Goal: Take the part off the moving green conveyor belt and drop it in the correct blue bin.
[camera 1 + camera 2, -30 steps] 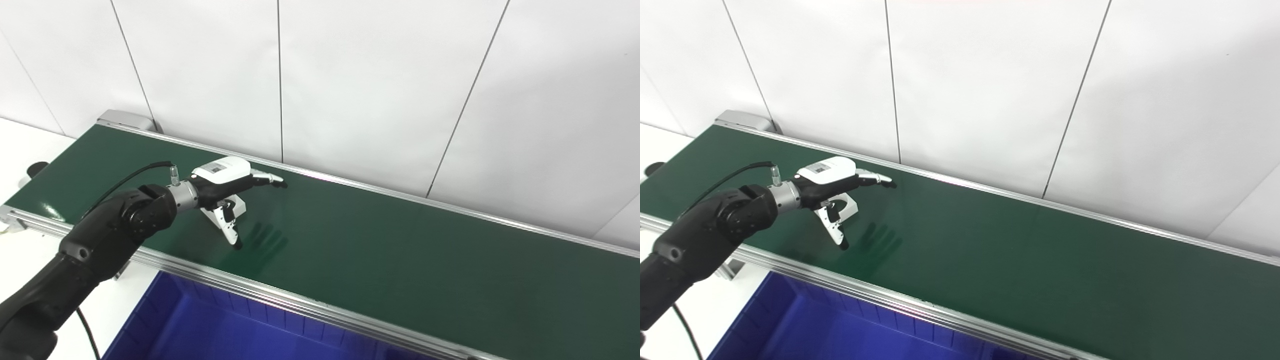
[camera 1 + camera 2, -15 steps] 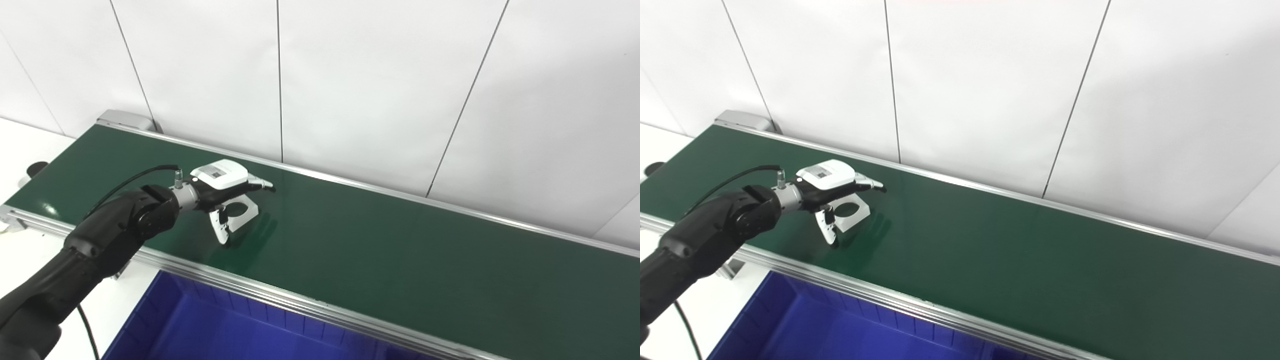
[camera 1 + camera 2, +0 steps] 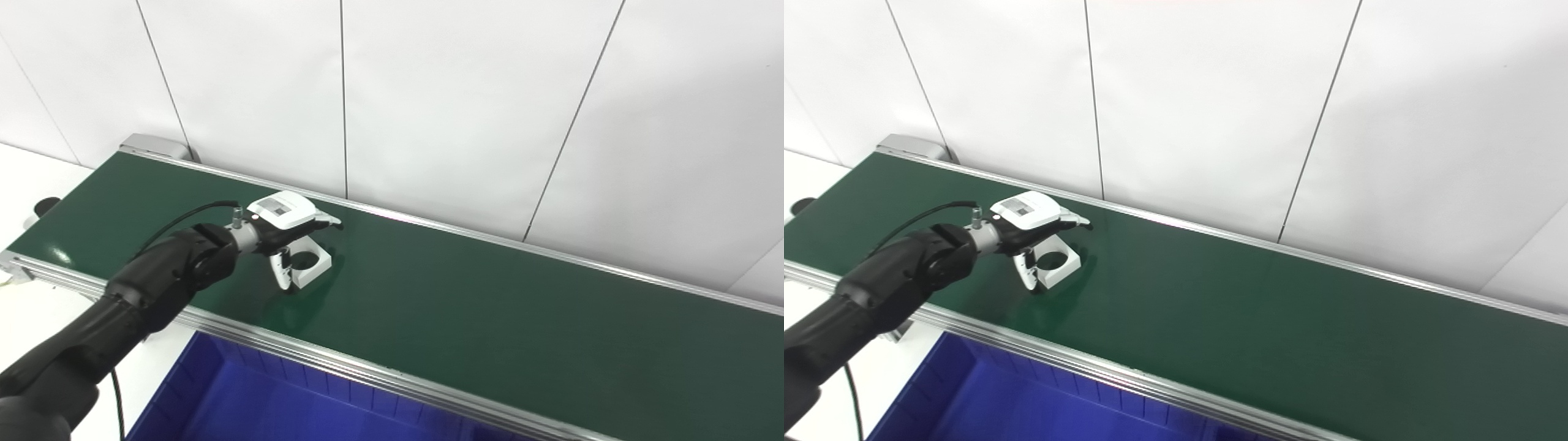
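A white square part (image 3: 310, 263) with a round hole lies flat on the green conveyor belt (image 3: 490, 306), towards its left end. My left hand (image 3: 286, 222) hovers right over it, with straight fingers (image 3: 324, 218) reaching over the part's far side and the thumb (image 3: 280, 272) down against its near left edge. The fingers are not closed round the part, and it rests on the belt. The part also shows in the right eye view (image 3: 1057, 264), under the hand (image 3: 1028, 219). My right hand is out of view.
A blue bin (image 3: 275, 398) stands below the belt's near rail (image 3: 343, 364), at the bottom of the picture. A white panelled wall runs close behind the far rail. The belt's left end has a grey metal housing (image 3: 150, 146).
The part has travelled to the right along the belt. My left hand has followed it to the right and come down, and the thumb has swung in against the part's left edge.
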Robot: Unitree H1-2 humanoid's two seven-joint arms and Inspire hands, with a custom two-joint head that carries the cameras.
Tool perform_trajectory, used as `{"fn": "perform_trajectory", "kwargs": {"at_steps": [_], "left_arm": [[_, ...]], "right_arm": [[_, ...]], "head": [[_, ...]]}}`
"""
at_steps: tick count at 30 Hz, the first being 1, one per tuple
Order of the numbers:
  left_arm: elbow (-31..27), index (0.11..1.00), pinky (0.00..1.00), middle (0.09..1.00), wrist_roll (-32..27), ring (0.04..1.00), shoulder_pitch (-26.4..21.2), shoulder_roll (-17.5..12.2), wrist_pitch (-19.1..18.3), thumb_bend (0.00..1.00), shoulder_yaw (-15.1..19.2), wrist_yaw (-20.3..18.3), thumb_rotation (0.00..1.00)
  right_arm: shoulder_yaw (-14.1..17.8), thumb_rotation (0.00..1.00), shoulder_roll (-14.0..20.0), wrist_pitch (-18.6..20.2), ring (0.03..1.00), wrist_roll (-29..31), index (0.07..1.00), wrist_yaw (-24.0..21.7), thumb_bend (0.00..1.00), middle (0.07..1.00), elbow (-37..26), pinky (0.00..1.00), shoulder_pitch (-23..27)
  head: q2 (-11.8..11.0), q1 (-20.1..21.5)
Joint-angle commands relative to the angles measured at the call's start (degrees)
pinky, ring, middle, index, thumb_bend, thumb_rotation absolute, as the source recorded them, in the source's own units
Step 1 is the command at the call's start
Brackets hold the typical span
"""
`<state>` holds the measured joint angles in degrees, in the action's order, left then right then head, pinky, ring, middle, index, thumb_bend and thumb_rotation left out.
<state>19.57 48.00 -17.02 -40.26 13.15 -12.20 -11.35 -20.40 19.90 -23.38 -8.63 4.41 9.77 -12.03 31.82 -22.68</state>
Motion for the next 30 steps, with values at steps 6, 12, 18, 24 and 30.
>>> {"fn": "perform_trajectory", "kwargs": {"at_steps": [6, 12, 18, 24, 30], "left_arm": [[4.33, 0.758, 0.67, 0.762, -4.21, 0.698, -3.71, 2.74, 5.22, 0.56, -0.19, 6.85, 0.00], [5.91, 0.548, 0.42, 0.491, -6.04, 0.425, -4.37, 4.87, 7.18, 0.50, -0.67, 8.75, 0.00], [4.45, 0.503, 0.36, 0.499, -7.69, 0.410, -4.47, 4.50, 5.54, 0.50, -1.18, 5.40, 0.00], [3.45, 0.507, 0.35, 0.491, -9.62, 0.407, -3.94, 3.68, 6.00, 0.50, -0.35, 4.70, 0.00], [1.87, 0.484, 0.42, 0.506, -11.01, 0.445, -3.04, 3.05, 8.54, 0.50, 1.18, 7.32, 0.00]], "right_arm": [[0.41, 0.13, 0.17, -3.54, 0.669, 1.36, 0.866, 0.77, 0.84, 0.749, -2.34, 0.59, -0.28], [0.40, 0.15, 0.02, -3.54, 0.668, 0.64, 0.864, 1.82, 0.83, 0.748, -2.29, 0.59, -0.43], [-0.04, 0.16, 0.11, -3.54, 0.672, 0.63, 0.866, 2.30, 0.82, 0.751, -2.13, 0.59, -0.20], [-0.10, 0.15, 0.12, -3.54, 0.677, 1.04, 0.868, 1.98, 0.82, 0.754, -2.11, 0.60, -0.09], [-0.08, 0.17, 0.12, -3.54, 0.679, 1.26, 0.867, 1.75, 0.82, 0.754, -2.07, 0.59, -0.07]], "head": [[0.29, -0.09], [0.55, 0.08], [0.59, 0.13], [0.70, 0.44], [1.35, 1.01]]}}
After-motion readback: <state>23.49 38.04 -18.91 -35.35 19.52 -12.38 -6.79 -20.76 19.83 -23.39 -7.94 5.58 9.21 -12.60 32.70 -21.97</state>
